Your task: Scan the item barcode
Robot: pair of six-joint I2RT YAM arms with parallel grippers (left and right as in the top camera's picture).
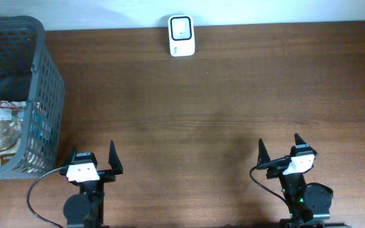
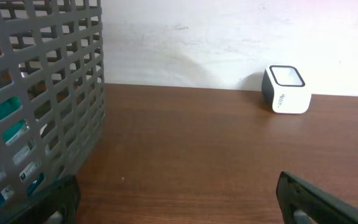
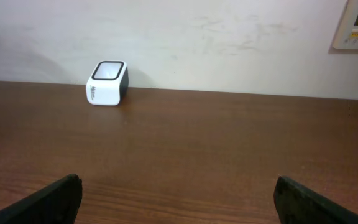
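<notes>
Facing the scanner [image 1: 182, 35] across the table [image 1: 201, 107], both pairs of jaws stand spread wide, gripping nothing.

**Black arms, white wrists**

The left arm [image 1: 84, 204] and right arm [image 1: 309, 199] are black, each with a white wrist block [image 1: 82, 170]. The left gripper [image 1: 92, 154] and right gripper [image 1: 279, 144] have pointed black fingers [image 1: 114, 158]. A thin black cable [image 1: 33, 193] loops off the left; a green light [image 1: 301, 201] dots the right.

Table [image 1: 220, 107] — dark wood grain, smooth, low sheen. Basket [image 1: 48, 95] — grey matt plastic lattice. Scanner [image 1: 181, 35]: smooth white plastic shell, black back.
</notes>
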